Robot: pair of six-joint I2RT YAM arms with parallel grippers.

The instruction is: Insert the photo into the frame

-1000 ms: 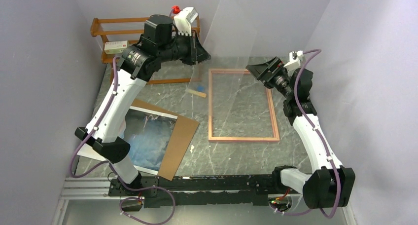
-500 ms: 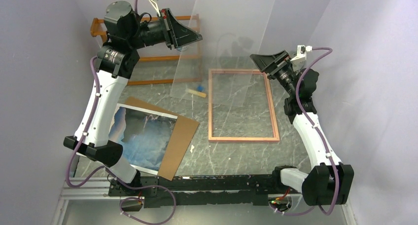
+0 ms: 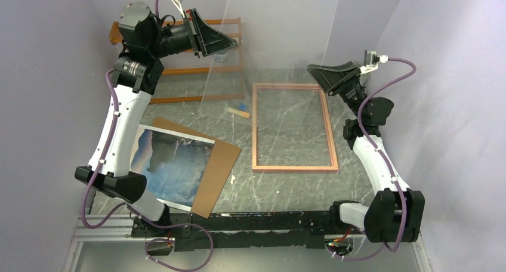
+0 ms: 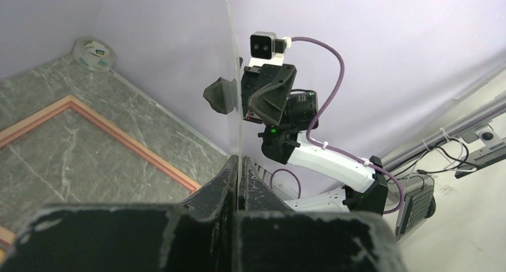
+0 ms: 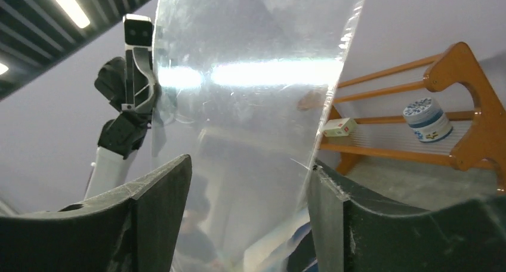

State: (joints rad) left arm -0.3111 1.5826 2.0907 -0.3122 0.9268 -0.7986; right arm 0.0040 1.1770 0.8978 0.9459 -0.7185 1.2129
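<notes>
The photo (image 3: 173, 164) lies face up on a brown hardboard sheet (image 3: 219, 170) at the front left. The pink-bordered frame (image 3: 330, 129) lies flat at centre right; one corner shows in the left wrist view (image 4: 137, 147). My left gripper (image 3: 235, 43) (image 4: 238, 164) is shut on the edge of a large clear plastic sheet (image 3: 274, 45) and holds it upright, high above the table. My right gripper (image 3: 313, 72) (image 5: 247, 170) is open, its jaws on either side of the sheet's (image 5: 250, 105) other edge.
An orange wooden shelf rack (image 3: 173, 75) (image 5: 453, 75) with a small box and a jar stands at the back left. A small blue and yellow piece (image 3: 238, 111) lies left of the frame. A tape roll (image 4: 94, 53) sits in the back corner. Walls close in on both sides.
My left arm has swung up and back, lifting the clear sheet higher and more upright. My right gripper has risen and tilted up along the sheet's right edge.
</notes>
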